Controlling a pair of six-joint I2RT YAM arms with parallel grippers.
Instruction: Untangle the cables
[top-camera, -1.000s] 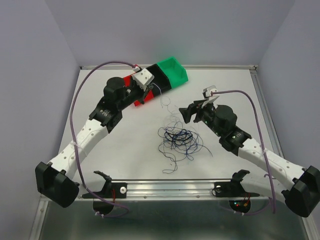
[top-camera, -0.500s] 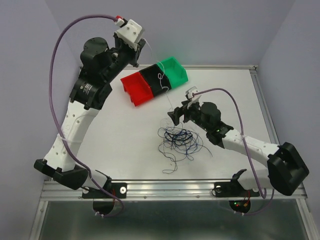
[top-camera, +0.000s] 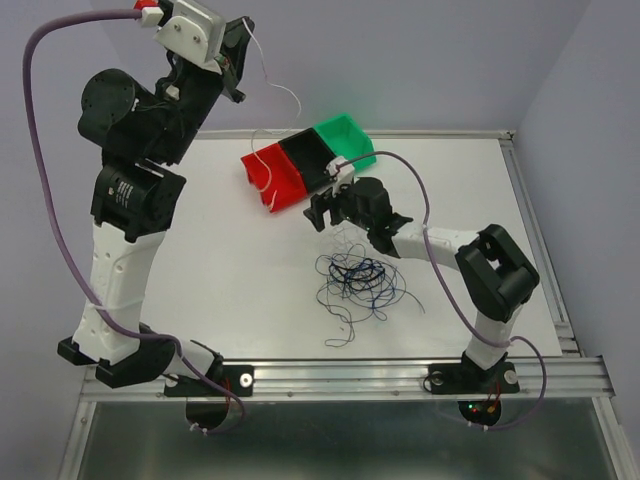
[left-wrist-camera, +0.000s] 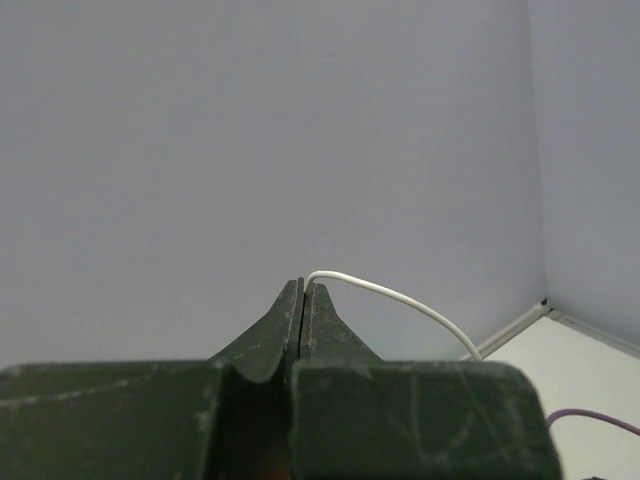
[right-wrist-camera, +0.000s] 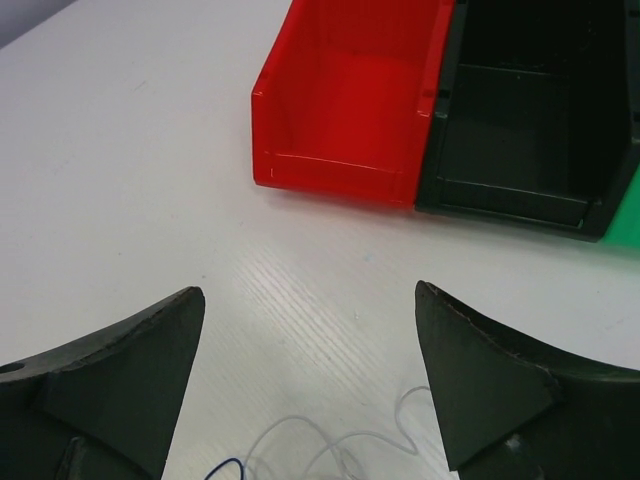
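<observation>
My left gripper (top-camera: 243, 35) is raised high above the table's far left. It is shut on one white cable (top-camera: 264, 72), which curves down from it toward the bins. In the left wrist view the shut jaws (left-wrist-camera: 303, 287) pinch the end of that white cable (left-wrist-camera: 400, 298). A tangle of dark blue, black and white cables (top-camera: 358, 280) lies in the middle of the table. My right gripper (top-camera: 318, 212) is open and empty, low over the table between the tangle and the bins. In the right wrist view (right-wrist-camera: 308, 292) thin white loops (right-wrist-camera: 330, 445) lie just under it.
A red bin (top-camera: 270, 172), a black bin (top-camera: 308, 155) and a green bin (top-camera: 345, 140) stand in a row at the back. The right wrist view shows the red bin (right-wrist-camera: 350, 100) and black bin (right-wrist-camera: 530, 120) just ahead. A metal rail (top-camera: 340, 372) runs along the near edge.
My left arm has swung up and to the left, lifting the white cable out of the tangle. My right arm has stretched forward and left, toward the bins, jaws open.
</observation>
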